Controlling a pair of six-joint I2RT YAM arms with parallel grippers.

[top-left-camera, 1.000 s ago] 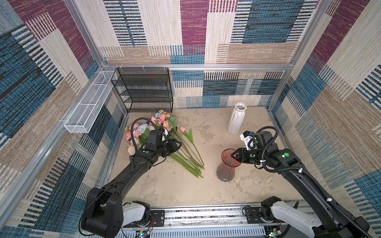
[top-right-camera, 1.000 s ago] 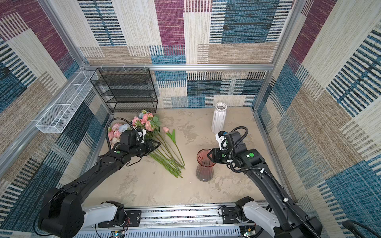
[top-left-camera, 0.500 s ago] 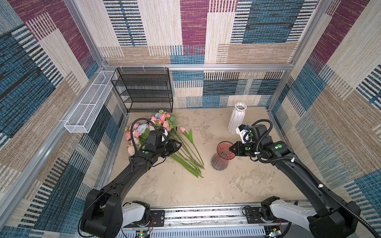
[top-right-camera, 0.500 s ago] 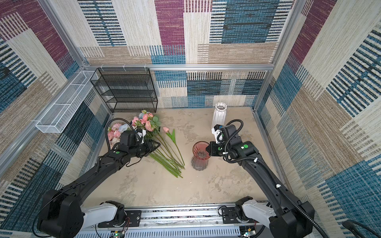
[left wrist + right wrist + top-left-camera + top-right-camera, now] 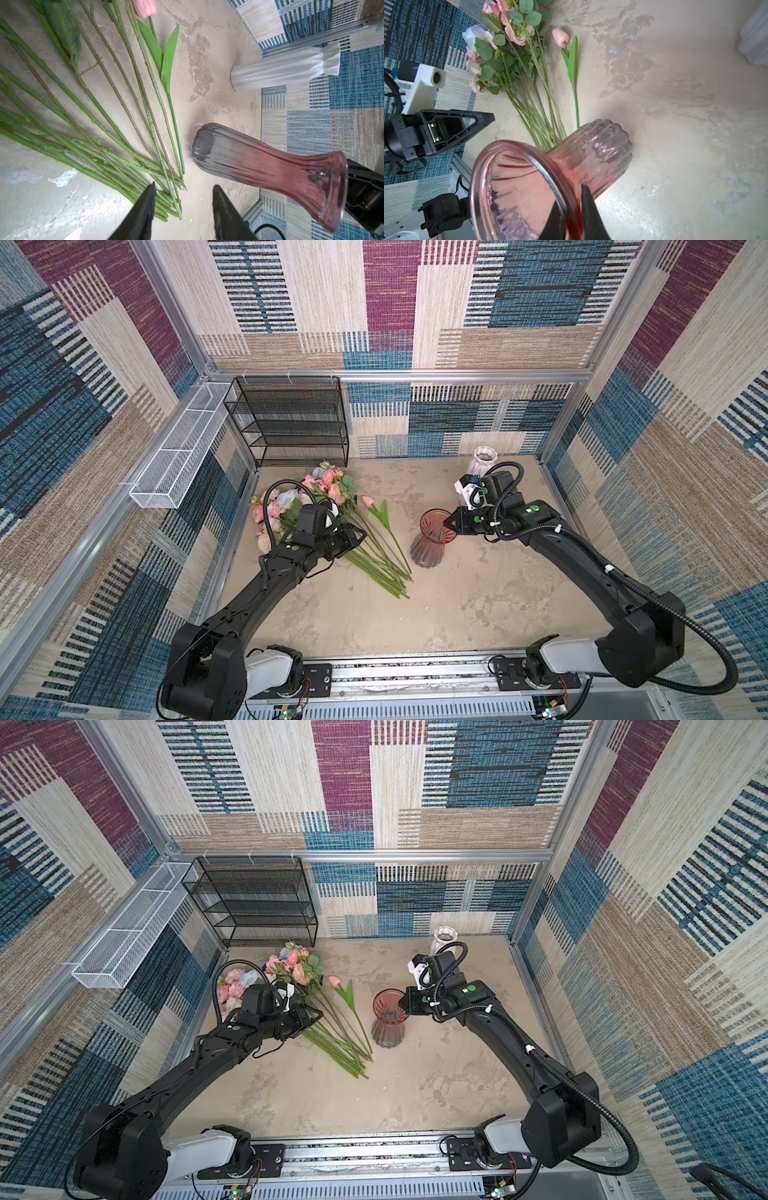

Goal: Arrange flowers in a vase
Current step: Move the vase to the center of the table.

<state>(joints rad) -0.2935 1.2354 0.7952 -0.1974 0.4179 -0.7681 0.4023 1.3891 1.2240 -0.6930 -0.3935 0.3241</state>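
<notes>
Right gripper (image 5: 449, 526) clamps red vase (image 5: 428, 549) rim, beside flowers (image 5: 334, 492); left gripper (image 5: 184, 188) hangs open over their stems. A white vase (image 5: 484, 457) and rack (image 5: 291, 423) stand in the far corners.

A black mesh rack (image 5: 291, 423) stands at the table's (image 5: 457, 605) back. A white wire basket (image 5: 178, 460) hangs just beside it

Left arm (image 5: 257, 597): extended forward from its base, forearm angled inward, wrist low. Left tool (image 5: 184, 193): jaws parted, tips aimed toward the right arm (image 5: 582, 556). That arm reaches forward, wrist bent inward. Right tool (image 5: 571, 199): jaws clamped across the pink vase (image 5: 602, 149) rim, one inside, one outside.
</notes>
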